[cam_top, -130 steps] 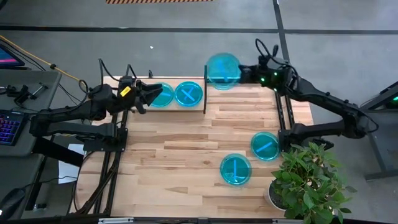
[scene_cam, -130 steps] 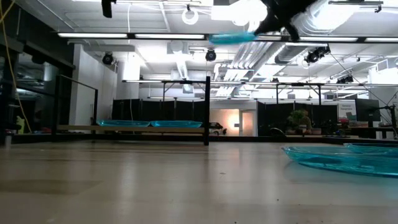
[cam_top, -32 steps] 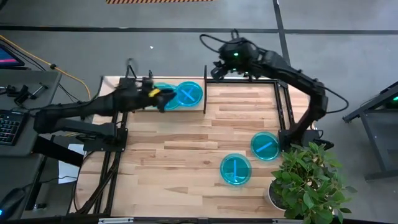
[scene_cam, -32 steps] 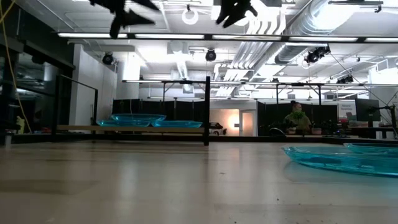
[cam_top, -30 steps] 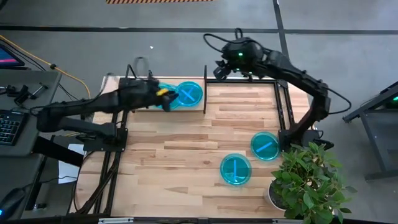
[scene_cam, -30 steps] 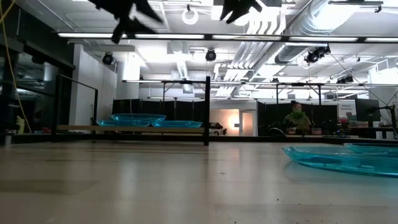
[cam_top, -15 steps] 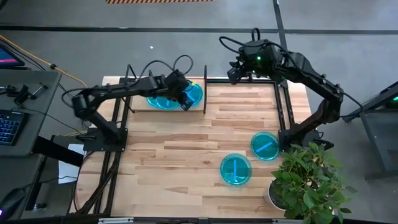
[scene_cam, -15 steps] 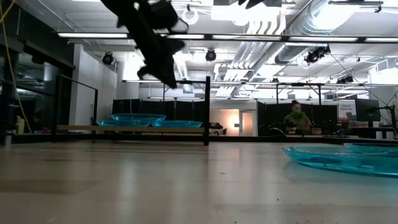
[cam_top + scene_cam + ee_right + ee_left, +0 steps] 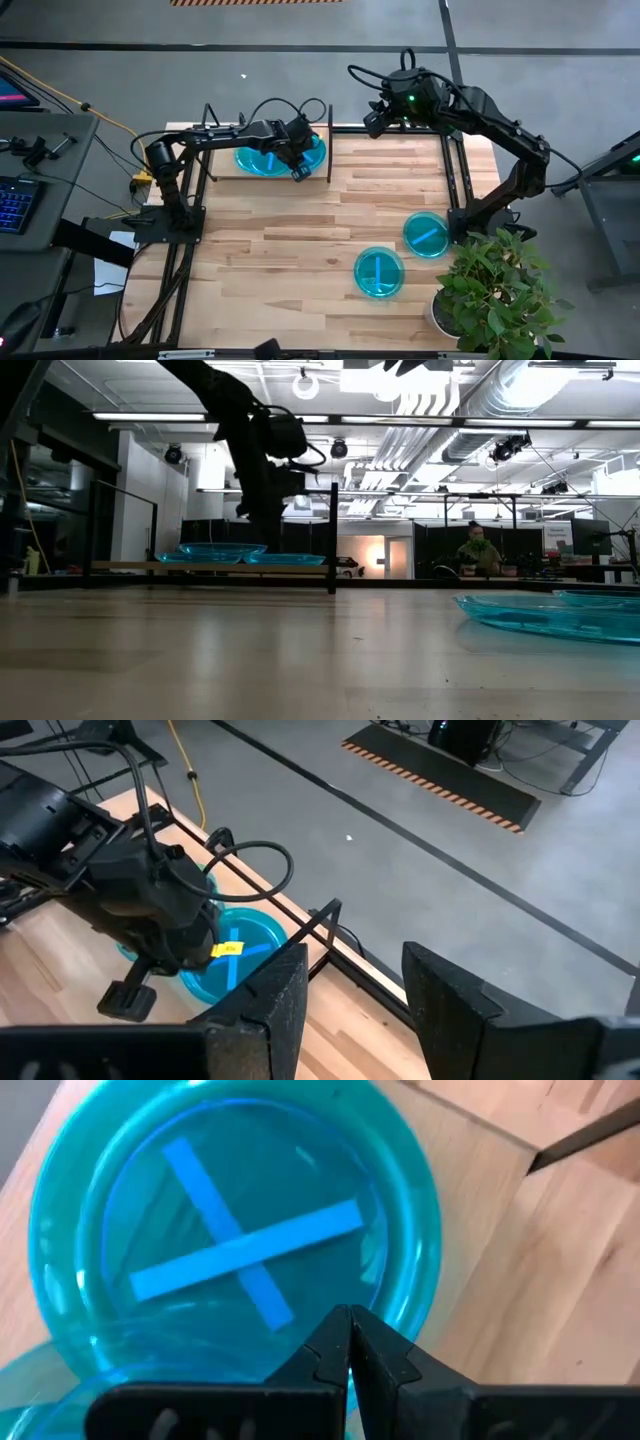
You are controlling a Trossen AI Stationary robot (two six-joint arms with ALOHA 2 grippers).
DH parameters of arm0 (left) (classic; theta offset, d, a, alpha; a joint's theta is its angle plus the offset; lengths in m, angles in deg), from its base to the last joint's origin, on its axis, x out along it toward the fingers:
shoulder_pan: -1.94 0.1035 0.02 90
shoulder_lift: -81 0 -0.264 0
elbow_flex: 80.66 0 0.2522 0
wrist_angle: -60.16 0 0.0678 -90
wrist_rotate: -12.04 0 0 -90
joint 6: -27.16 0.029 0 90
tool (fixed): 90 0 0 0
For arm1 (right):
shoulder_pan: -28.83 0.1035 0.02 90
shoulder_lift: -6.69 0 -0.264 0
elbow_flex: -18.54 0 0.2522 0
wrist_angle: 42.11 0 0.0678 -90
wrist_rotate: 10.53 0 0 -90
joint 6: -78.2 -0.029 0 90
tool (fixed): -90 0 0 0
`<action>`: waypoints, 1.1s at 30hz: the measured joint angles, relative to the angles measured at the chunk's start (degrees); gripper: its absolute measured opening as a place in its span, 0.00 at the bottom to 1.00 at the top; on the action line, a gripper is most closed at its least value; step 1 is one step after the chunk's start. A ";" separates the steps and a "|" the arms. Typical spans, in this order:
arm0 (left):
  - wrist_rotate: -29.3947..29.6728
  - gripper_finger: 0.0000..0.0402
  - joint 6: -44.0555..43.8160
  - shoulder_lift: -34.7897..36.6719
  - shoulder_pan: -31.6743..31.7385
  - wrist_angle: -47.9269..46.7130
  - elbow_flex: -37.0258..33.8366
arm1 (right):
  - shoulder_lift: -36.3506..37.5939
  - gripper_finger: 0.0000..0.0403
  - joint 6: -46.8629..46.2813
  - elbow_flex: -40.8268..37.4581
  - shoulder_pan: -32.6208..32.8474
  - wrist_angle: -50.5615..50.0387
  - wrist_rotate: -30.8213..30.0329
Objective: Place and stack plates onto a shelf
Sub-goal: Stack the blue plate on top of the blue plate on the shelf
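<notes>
Two stacks of see-through blue plates rest on the shelf [image 9: 222, 172] at the table's far left: one stack [image 9: 256, 160] to the left, the other [image 9: 313, 150] next to the black divider [image 9: 329, 150]. In the left wrist view the right stack [image 9: 240, 1250] shows two crossed pale stripes. My left gripper [image 9: 298, 168] [image 9: 348, 1325] is shut with nothing between its fingers, and points down over that stack's near rim. My right gripper [image 9: 372, 118] [image 9: 355, 975] hangs open with nothing in it over the table's far edge. Two more plates [image 9: 427, 234] [image 9: 379, 272] lie on the tabletop at the near right. My left gripper's shut fingertips [image 9: 335, 1342] stand over the near rim [image 9: 400, 1295] of the stack by the divider, coming from above. Whether they touch the rim I cannot tell.
A potted plant [image 9: 495, 290] stands at the table's near right corner, beside the two loose plates. The bare plank tabletop [image 9: 270, 250] stretches between the shelf and the near edge. In the low view the shelf plates [image 9: 222, 550] sit far back left, and a person shows in the room behind.
My left gripper has swung from the shelf's left part toward the divider, has come down over the right stack and points downward. Its fingers, spread a second ago, are together now. My right gripper has drifted a little toward the table's right since a second ago. The plate it held earlier now lies on the shelf; the other plates have stayed where they were.
</notes>
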 joint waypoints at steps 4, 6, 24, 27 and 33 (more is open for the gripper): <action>2.75 0.00 1.80 0.01 0.00 -1.01 0.00 | 0.00 0.37 -0.01 0.00 0.00 -0.03 -0.14; 3.31 0.00 2.56 0.00 0.20 -1.58 0.00 | -0.01 0.37 -0.02 0.00 0.00 -0.05 -0.64; 7.38 0.00 7.36 0.27 4.44 -9.71 0.00 | -0.02 0.37 -0.02 0.00 0.00 -0.44 -1.50; 8.17 0.00 7.38 1.35 4.58 -9.89 0.00 | -0.02 0.37 0.00 0.00 0.00 -0.45 -1.52; 0.60 0.00 0.83 8.09 4.74 -7.97 -0.66 | -0.02 0.37 0.53 0.00 -0.02 -7.51 0.97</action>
